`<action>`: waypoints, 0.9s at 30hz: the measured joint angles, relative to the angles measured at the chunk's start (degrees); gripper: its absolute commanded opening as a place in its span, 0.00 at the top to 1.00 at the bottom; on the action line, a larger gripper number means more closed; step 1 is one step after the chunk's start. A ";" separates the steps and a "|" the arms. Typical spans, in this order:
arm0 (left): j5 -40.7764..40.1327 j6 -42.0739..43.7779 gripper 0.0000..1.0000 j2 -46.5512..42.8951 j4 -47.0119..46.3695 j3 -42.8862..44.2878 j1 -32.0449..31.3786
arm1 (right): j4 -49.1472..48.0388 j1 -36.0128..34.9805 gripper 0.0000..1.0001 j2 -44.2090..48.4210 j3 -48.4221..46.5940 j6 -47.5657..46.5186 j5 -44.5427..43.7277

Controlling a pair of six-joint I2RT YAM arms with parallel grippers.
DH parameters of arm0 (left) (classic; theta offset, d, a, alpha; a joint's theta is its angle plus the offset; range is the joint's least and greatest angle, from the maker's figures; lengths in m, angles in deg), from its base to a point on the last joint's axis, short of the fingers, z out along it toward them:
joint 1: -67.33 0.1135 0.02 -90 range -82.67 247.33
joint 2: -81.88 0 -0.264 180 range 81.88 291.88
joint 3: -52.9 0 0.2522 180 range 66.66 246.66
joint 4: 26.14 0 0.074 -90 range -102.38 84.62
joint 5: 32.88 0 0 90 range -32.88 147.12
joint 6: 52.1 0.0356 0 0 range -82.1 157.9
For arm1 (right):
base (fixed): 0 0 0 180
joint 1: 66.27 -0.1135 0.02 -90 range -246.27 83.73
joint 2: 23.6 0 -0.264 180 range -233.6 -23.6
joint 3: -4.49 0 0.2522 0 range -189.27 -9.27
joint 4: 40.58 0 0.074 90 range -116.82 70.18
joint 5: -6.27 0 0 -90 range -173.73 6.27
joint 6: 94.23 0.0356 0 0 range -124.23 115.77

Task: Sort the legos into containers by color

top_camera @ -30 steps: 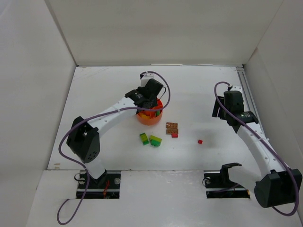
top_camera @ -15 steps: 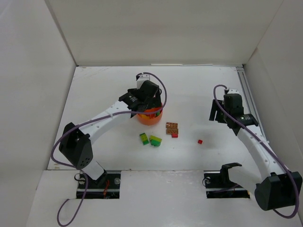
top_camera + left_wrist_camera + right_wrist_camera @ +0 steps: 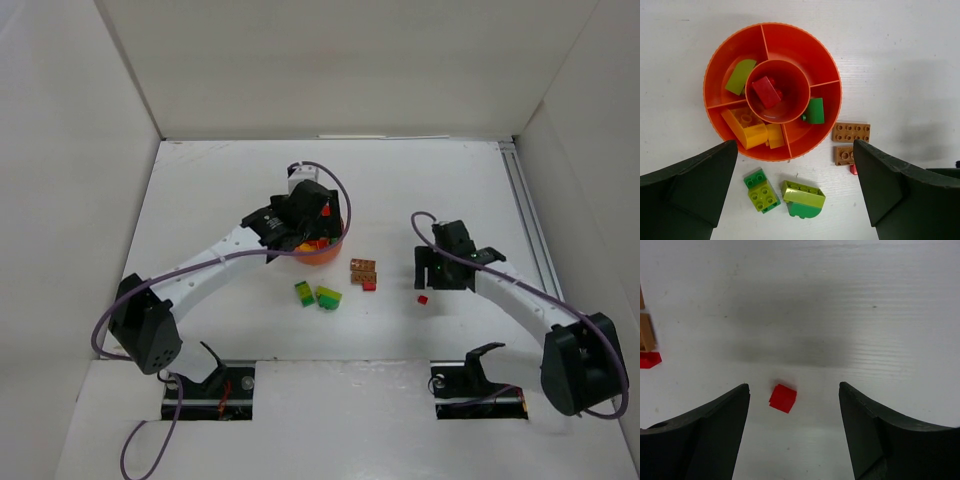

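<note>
The orange dish [image 3: 772, 30] [image 3: 326, 256] holds a red lego [image 3: 766, 91] in its central cup. A lime piece [image 3: 740, 76], yellow bricks [image 3: 747, 129] and a green piece [image 3: 815, 111] lie in separate ring sections. My left gripper [image 3: 795, 146] [image 3: 298, 222] hangs open above the dish, holding nothing. Two green-and-lime legos [image 3: 761, 191] [image 3: 803, 198] lie on the table just in front of the dish. My right gripper [image 3: 794, 386] [image 3: 436, 268] is open, low over a small red lego [image 3: 782, 398] [image 3: 423, 299] that sits between its fingers, untouched.
Two brown plates [image 3: 851, 132] [image 3: 844, 155] and a small red piece [image 3: 853, 170] [image 3: 369, 286] lie right of the dish. White walls enclose the table on three sides, and a rail [image 3: 528, 215] runs along its right edge.
The left wrist has drawn back and left over the dish. The right arm has swung left and toward the near edge, coming down over the small red lego.
</note>
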State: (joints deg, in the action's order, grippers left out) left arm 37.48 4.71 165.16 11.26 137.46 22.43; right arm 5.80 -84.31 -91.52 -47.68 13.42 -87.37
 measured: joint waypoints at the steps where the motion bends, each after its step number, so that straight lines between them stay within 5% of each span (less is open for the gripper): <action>1: 0.20 -0.04 0.00 0.00 0.09 -0.24 0.00 | -0.04 -1.92 0.23 -0.59 0.00 0.39 -0.17; 7: 0.79 -0.28 0.00 -0.02 -0.09 -0.87 0.00 | 1.70 -11.45 0.30 -3.41 -0.13 6.69 -5.31; 16: 1.09 -0.61 0.00 -2.32 0.02 -1.18 0.00 | 4.33 -11.61 0.47 -5.35 -0.11 13.97 -10.58; 21: 0.83 -0.76 0.00 -4.74 0.39 -1.36 0.00 | 4.35 -11.56 0.47 -6.88 -0.11 14.67 -10.84; 27: -0.13 -1.20 0.00 -6.05 1.55 -1.53 0.00 | 4.28 -11.56 0.68 -8.26 -0.37 15.08 -10.93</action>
State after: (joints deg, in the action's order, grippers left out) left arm 37.35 3.51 159.11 12.81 135.93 22.43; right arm 10.09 -95.88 -99.78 -48.06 28.50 -98.29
